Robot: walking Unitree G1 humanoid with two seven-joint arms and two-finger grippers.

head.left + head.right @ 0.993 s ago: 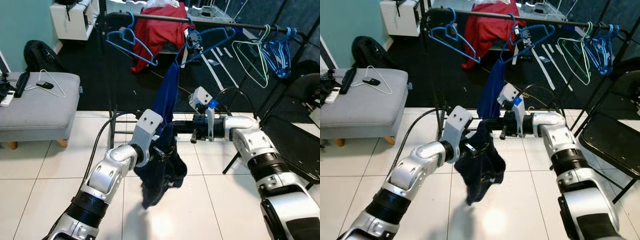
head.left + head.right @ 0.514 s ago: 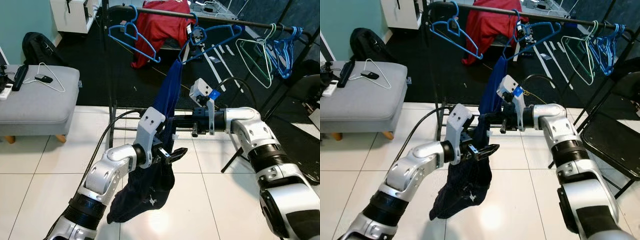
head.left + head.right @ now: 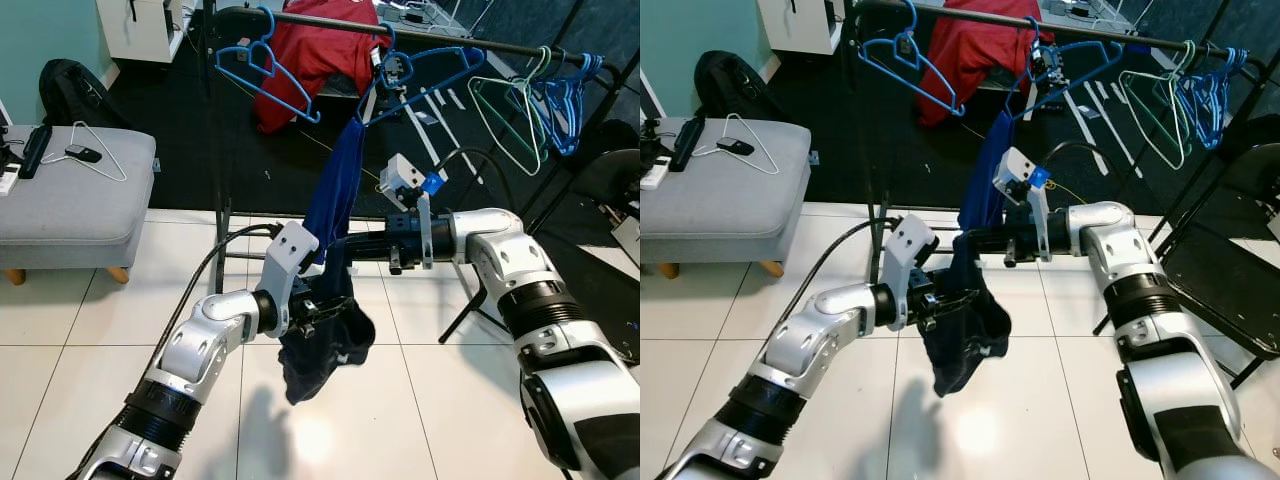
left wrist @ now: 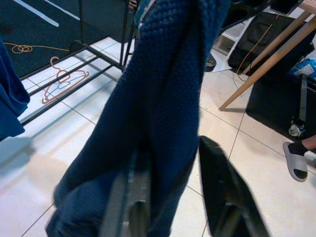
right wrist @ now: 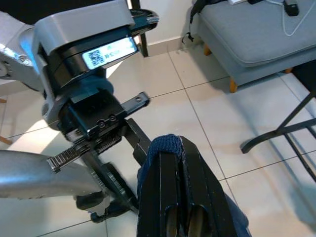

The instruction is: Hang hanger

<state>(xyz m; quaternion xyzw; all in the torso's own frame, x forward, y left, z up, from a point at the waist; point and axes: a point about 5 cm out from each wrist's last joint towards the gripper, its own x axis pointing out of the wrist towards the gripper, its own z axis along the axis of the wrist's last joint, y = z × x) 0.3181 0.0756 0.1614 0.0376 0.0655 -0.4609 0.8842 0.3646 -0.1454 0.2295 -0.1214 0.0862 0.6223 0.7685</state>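
A navy blue garment (image 3: pixel 335 190) hangs from a blue hanger (image 3: pixel 420 75) hooked on the black rail (image 3: pixel 320 22). My right gripper (image 3: pixel 350 243) reaches in from the right and is shut on the end of a second, darker garment; the right wrist view has blue cloth pinched at its fingertips (image 5: pixel 170 163). My left gripper (image 3: pixel 330 310) sits just below it, open around the darker garment (image 4: pixel 158 113). The left wrist view has cloth between the two black fingers (image 4: pixel 224 197). The darker garment's loose end (image 3: pixel 300 385) dangles above the white tiles.
Another blue hanger (image 3: pixel 265 70) hangs on the rail, with green and blue hangers (image 3: pixel 540 100) at its right end, and a red garment lies draped behind it. A grey ottoman (image 3: pixel 70 210) with a white wire hanger (image 3: pixel 95 160) stands left. A black chair (image 3: pixel 1230 290) stands right.
Half a second ago the darker garment hung long toward the floor. Now the cloth is gathered up at the left gripper. The right arm has barely moved.
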